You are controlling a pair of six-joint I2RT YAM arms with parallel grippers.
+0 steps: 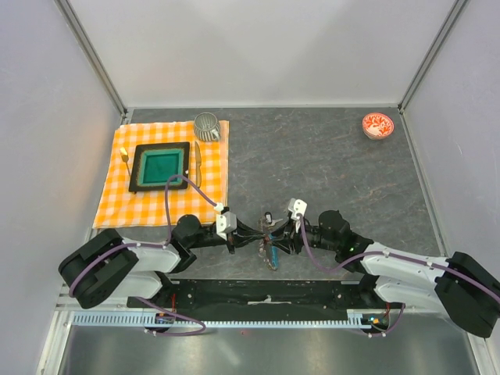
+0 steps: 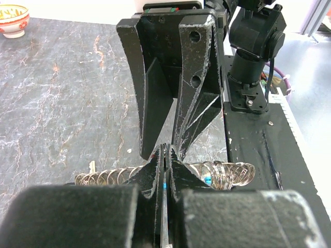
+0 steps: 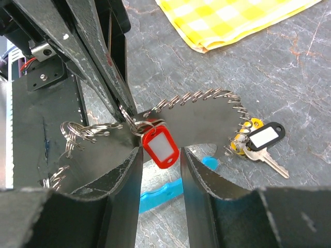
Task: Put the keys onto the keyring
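The keyring (image 3: 207, 98), a silver wire coil, is pinched by the left gripper (image 2: 164, 157) over the grey marbled desk (image 2: 62, 103). The right gripper (image 3: 161, 153) straddles a red tag (image 3: 158, 140); hold unclear.

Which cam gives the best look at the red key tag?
Right wrist: the red tag sits centre frame, close up, white insert visible. Top external: too small to pick out. Left wrist: only the keyring coil, no tag.

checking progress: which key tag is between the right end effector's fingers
The red tag: it sits between the fingers of the right end effector; the black tag and yellow tag lie aside.
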